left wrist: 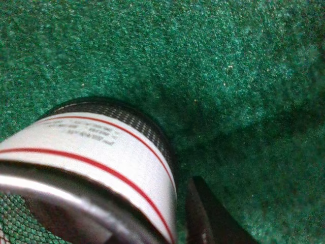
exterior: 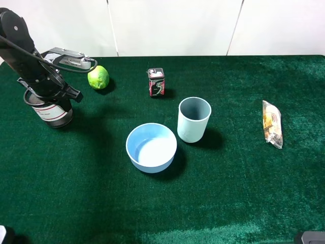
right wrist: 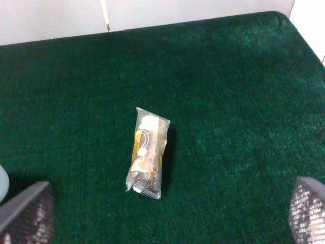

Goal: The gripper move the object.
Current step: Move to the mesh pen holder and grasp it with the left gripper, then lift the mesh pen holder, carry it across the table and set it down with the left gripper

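A black wire-mesh pen cup, cylindrical, with a white label band edged by thin red lines, stands at the far left of the worktop. The black left arm bends down over it from the upper left corner, black cables looping off it. The black, claw-like left gripper sits at the cup's rim. In the left wrist view one of the dark fingers lies just beside the outside of the cup's wall. Whether the fingers are squeezing the cup or only straddling it cannot be told.

The right gripper hangs over the right side, its two textured fingers spread wide and holding nothing. Below it lies a crinkly clear snack packet.

The worktop is a deep green, felt-like cloth. On it sit a bumpy green lime near the arm, a small box with red markings, a smooth grey-blue cup, and just beside that a round, glossy blue bowl. A plain white wall stands behind.
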{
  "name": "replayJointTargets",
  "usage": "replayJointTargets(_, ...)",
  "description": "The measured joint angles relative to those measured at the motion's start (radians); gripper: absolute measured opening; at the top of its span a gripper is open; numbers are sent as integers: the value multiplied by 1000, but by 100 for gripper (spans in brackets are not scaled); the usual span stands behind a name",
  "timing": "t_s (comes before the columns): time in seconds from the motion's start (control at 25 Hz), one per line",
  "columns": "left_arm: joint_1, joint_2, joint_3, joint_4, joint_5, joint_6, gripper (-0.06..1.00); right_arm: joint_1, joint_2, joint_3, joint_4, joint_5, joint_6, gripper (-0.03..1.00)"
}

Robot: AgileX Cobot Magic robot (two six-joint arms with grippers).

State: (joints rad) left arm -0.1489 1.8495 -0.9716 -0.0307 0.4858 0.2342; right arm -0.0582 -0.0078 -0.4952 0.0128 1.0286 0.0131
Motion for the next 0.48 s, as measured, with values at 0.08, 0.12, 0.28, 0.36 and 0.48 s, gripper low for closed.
replayJointTargets(0.08,0,-2,0,0,0,0,11,0,0,0,0,0,0,69)
replayJointTargets(0.12,0,-3,0,0,1,-1,11,0,0,0,0,0,0,69)
replayJointTargets(0.28,1,-25,0,-1,17,-22,11,0,0,0,0,0,0,69)
replayJointTargets(0.36,1,-39,-11,-1,46,-27,11,0,0,0,0,0,0,69)
replayJointTargets(0.48,1,-47,-43,0,111,-33,11,0,0,0,0,0,0,69)
